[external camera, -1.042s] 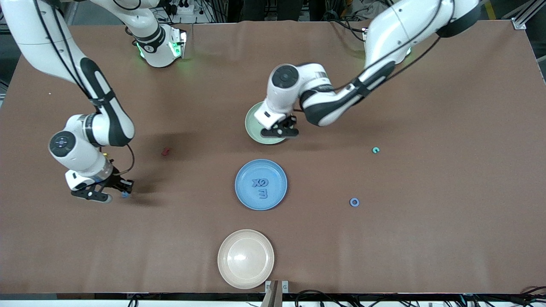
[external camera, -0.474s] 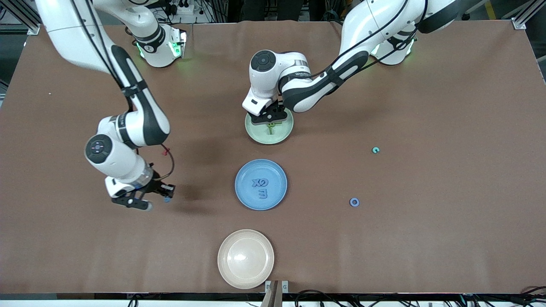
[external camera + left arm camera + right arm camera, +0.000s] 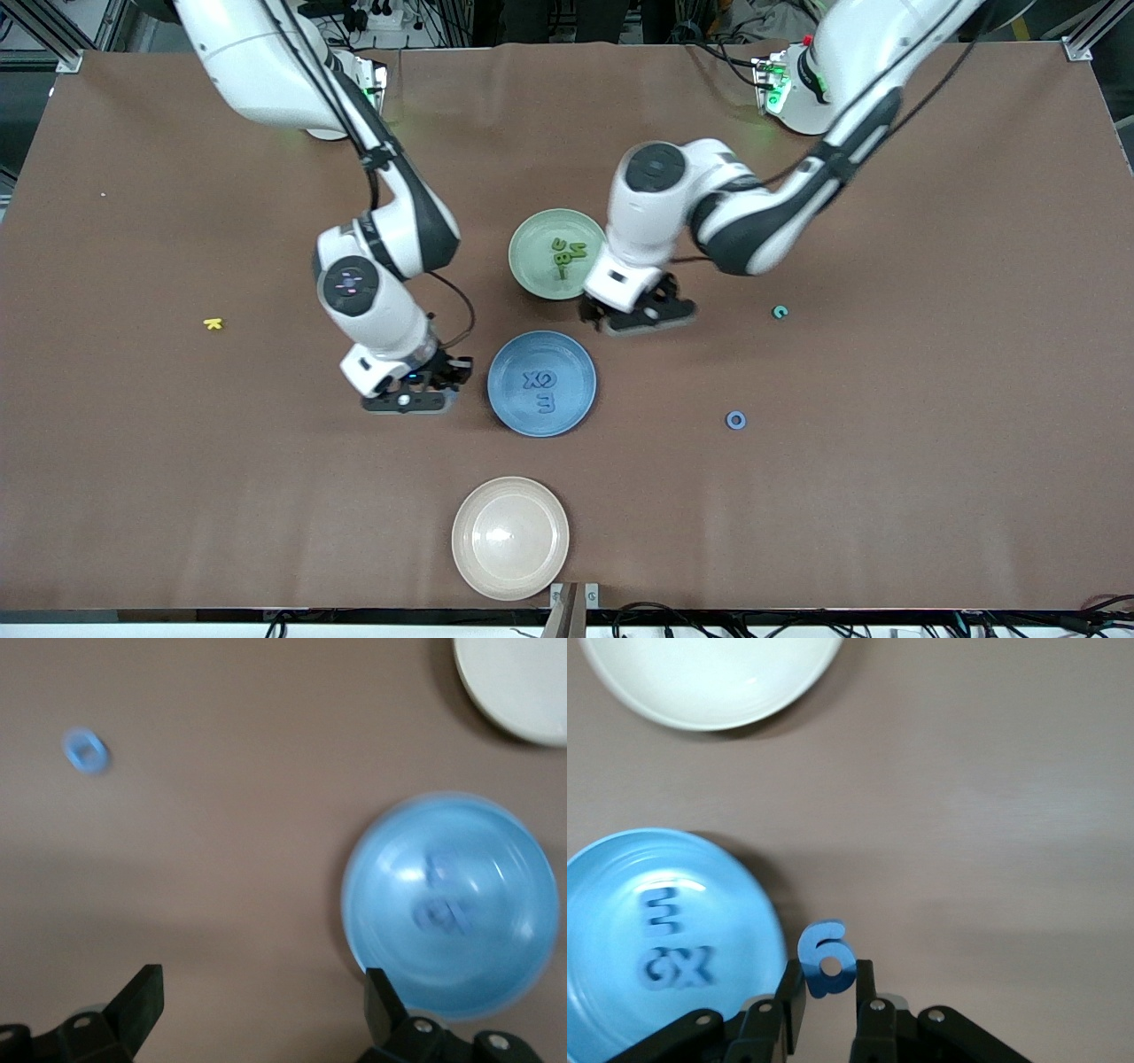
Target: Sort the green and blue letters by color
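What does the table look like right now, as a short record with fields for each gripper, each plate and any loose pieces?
right gripper: shut on blue 9, beside the blue plate
left gripper: open, empty, beside the green plate
blue plate: holds blue X, G and 3
green plate: holds green letters
cream plate: nothing in it
loose pieces: blue O, teal piece, both toward the left arm's end; yellow K toward the right arm's end
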`<state>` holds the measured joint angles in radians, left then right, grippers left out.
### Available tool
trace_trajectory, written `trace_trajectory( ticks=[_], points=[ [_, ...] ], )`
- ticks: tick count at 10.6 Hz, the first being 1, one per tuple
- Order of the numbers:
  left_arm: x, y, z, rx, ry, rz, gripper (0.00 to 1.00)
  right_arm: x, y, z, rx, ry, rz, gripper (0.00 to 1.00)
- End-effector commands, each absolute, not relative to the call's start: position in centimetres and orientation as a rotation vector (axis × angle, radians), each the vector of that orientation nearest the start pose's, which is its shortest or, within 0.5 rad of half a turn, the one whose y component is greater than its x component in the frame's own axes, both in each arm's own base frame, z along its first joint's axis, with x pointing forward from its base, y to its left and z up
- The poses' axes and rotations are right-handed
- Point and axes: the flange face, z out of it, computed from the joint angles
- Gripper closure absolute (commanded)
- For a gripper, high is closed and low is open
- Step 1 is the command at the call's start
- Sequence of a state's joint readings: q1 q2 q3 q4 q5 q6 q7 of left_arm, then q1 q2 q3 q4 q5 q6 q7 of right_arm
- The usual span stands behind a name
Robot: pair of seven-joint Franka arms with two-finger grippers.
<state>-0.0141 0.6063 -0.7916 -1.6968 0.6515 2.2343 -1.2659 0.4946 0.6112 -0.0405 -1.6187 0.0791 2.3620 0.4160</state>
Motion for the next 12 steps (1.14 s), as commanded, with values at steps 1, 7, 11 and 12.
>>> trace_trajectory(
  ticks=[1,7,11,12],
  points=[
    [58.7,-32.2,36.6,-3.103,-0.158,-0.359,0.0,63.4,35.9,24.6,-3.061,-0.068,-0.176,0.88],
    [63.8,-18.9,38.1,-3.054,0.002,-0.246,0.0,61.3,41.4,24.6,-2.987,-0.006,-0.274,0.0],
    [63.4,-13.0,44.6,-3.119,0.051,-0.163,0.0,63.8,35.5,27.2,-3.028,0.021,-0.236,0.0],
    [62.6,-11.9,47.6,-3.142,0.041,-0.161,0.0,64.9,32.2,28.7,-3.055,0.04,-0.185,0.0]
  ],
)
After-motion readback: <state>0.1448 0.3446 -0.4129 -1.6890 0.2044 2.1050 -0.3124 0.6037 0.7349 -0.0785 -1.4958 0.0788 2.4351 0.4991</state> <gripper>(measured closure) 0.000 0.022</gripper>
